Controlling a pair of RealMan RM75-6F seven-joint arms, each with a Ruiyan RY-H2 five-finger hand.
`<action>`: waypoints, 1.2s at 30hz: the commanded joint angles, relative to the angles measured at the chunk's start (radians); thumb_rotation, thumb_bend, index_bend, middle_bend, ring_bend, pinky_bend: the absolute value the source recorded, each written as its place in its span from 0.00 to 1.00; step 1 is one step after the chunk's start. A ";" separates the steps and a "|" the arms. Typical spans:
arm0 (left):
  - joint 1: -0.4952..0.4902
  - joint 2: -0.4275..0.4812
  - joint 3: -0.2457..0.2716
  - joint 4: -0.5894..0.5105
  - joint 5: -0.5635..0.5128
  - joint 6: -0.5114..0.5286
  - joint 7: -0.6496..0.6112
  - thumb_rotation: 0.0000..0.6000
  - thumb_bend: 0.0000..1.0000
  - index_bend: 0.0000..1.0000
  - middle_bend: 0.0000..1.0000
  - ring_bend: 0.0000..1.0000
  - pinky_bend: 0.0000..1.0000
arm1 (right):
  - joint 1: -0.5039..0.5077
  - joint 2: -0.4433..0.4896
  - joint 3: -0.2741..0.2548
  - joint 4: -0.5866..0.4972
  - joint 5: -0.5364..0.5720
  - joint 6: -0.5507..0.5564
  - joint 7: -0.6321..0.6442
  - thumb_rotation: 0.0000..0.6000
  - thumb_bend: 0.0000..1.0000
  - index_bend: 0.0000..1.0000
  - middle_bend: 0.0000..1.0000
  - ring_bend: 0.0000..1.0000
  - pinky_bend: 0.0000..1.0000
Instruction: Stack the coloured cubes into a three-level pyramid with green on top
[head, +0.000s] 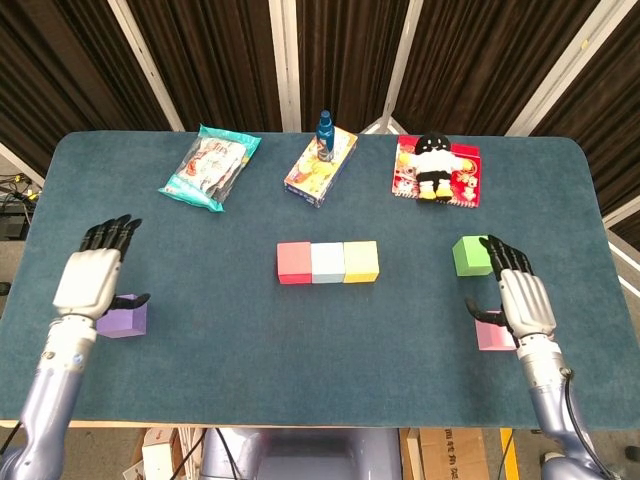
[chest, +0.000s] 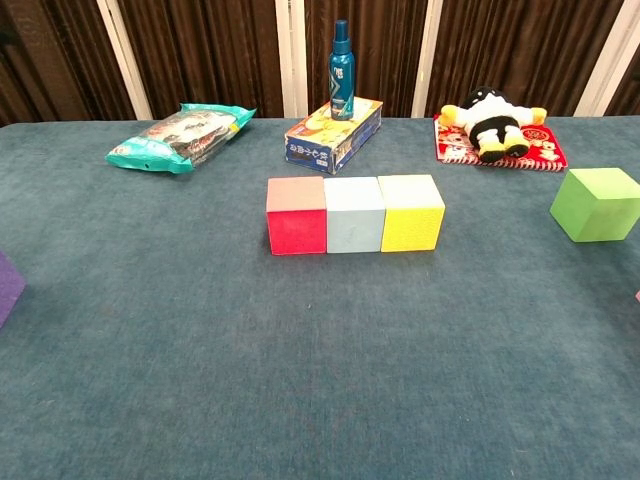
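**Base row set, both hands spread and empty**

Your red foam cube (head: 294, 262), pale blue cube (head: 327, 262) and yellow cube (head: 361, 261) touch in a row mid-table. Your left hand (head: 91, 281) hovers spread, holding nothing, above the purple cube (head: 124, 321) near the left edge. Your right hand (head: 522, 298), fingers apart and empty, overlaps the pink cube (head: 490, 335); the matte green cube (head: 469, 255) sits just beyond it, near the right edge.
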 joint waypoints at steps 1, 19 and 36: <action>0.047 0.039 0.026 -0.029 0.057 0.031 -0.022 1.00 0.11 0.00 0.00 0.00 0.02 | -0.010 0.021 -0.023 -0.022 0.006 0.006 -0.028 1.00 0.34 0.00 0.00 0.00 0.00; 0.136 0.100 -0.013 -0.072 0.177 0.018 -0.079 1.00 0.11 0.00 0.00 0.00 0.02 | -0.025 0.161 -0.188 -0.067 -0.028 -0.130 -0.136 1.00 0.34 0.00 0.00 0.00 0.00; 0.169 0.113 -0.051 -0.090 0.206 -0.011 -0.073 1.00 0.11 0.00 0.00 0.00 0.02 | 0.025 0.094 -0.198 0.073 0.034 -0.210 -0.149 1.00 0.34 0.00 0.10 0.01 0.00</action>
